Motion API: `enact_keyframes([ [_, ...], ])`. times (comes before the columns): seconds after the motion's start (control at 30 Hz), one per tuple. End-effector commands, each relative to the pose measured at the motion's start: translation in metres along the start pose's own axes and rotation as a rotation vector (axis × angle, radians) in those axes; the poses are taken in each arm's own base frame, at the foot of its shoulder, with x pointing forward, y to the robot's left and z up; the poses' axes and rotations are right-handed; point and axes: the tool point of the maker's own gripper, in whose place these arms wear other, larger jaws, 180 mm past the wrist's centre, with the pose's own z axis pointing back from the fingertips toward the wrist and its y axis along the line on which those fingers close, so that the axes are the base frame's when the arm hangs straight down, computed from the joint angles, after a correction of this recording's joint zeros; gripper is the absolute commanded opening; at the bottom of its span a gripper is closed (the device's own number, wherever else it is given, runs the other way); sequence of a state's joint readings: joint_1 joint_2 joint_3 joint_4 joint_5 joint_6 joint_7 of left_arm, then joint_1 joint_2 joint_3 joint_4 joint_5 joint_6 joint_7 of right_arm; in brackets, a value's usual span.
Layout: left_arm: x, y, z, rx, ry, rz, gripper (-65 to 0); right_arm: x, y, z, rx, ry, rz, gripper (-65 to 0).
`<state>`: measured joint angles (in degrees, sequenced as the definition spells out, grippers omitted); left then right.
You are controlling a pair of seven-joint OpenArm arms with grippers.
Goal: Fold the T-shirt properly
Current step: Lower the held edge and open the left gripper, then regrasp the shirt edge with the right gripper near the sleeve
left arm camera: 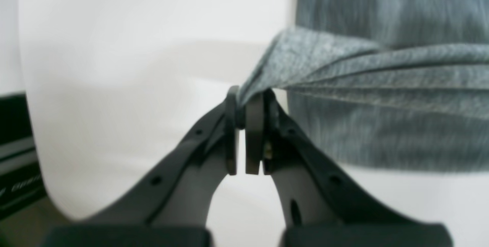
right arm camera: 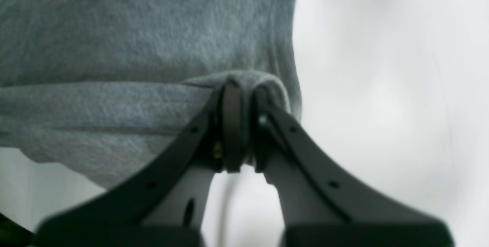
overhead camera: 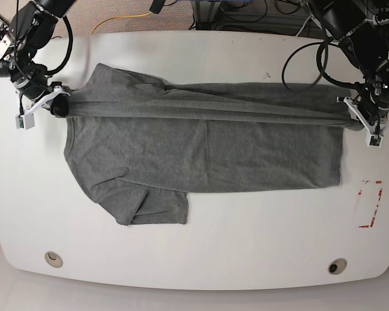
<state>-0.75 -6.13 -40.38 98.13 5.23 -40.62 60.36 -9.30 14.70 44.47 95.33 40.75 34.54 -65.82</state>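
The heather-grey T-shirt (overhead camera: 207, 149) lies sideways on the white table (overhead camera: 246, 246), its lower sleeve tucked at the front left. Its far edge is lifted into a taut fold strung between both grippers. At the shirt's left end, my right gripper (overhead camera: 59, 103) is shut on bunched fabric; in the right wrist view the T-shirt (right arm camera: 133, 48) drapes over the closed right gripper (right arm camera: 242, 90). My left gripper (overhead camera: 353, 120) pinches the right end. The left wrist view shows the left gripper (left arm camera: 244, 101) shut on a stretched corner of the T-shirt (left arm camera: 382, 63).
A red-marked patch (overhead camera: 369, 204) sits on the table right of the shirt. Two round fittings (overhead camera: 52, 258) (overhead camera: 337, 266) lie near the front edge. Cables and a yellow cord (overhead camera: 123, 18) run behind the far edge.
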Motion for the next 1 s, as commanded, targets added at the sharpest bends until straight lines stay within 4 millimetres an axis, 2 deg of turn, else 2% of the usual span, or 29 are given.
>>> enact_keyframes([
  [0.0,0.01,0.021,0.001,0.045,-0.011,-0.002,-64.4,0.023,-0.002,0.005,-0.011,-0.062,0.034,-58.8],
  [0.1,0.019,0.015,-0.007,0.017,-0.009,-0.02,-55.8,0.031,-0.003,0.002,-0.03,-0.068,0.052,-46.0],
  [0.13,0.023,0.019,-0.008,0.021,-0.011,-0.034,-51.0,0.031,-0.005,0.0,-0.047,-0.061,0.061,-37.3],
  [0.27,0.023,0.016,-0.014,0.002,0.002,-0.038,-36.0,0.03,-0.009,0.0,-0.075,-0.048,0.072,-10.1],
  [0.3,0.026,0.016,-0.015,-0.001,-0.002,-0.04,-34.3,0.032,-0.008,0.001,-0.072,-0.053,0.073,-7.1],
  [0.37,0.038,0.012,-0.016,-0.01,-0.021,-0.051,-32.8,0.036,-0.005,0.005,-0.076,-0.061,0.095,-5.5],
  [0.43,0.042,0.01,-0.016,-0.013,-0.028,-0.058,-33.1,0.04,-0.002,0.011,-0.085,-0.074,0.124,-6.8],
  [0.63,0.048,0.01,-0.014,-0.011,-0.044,-0.059,-33.1,0.011,0.022,0.021,-0.078,-0.019,0.151,-9.0],
  [0.8,0.046,0.01,-0.015,-0.011,-0.04,-0.059,-33.2,-0.026,0.048,0.024,-0.024,0.015,0.092,-9.0],
  [0.97,0.045,0.011,-0.015,-0.01,-0.038,-0.059,-33.2,-0.048,0.065,0.022,0.043,0.023,0.015,-9.2],
])
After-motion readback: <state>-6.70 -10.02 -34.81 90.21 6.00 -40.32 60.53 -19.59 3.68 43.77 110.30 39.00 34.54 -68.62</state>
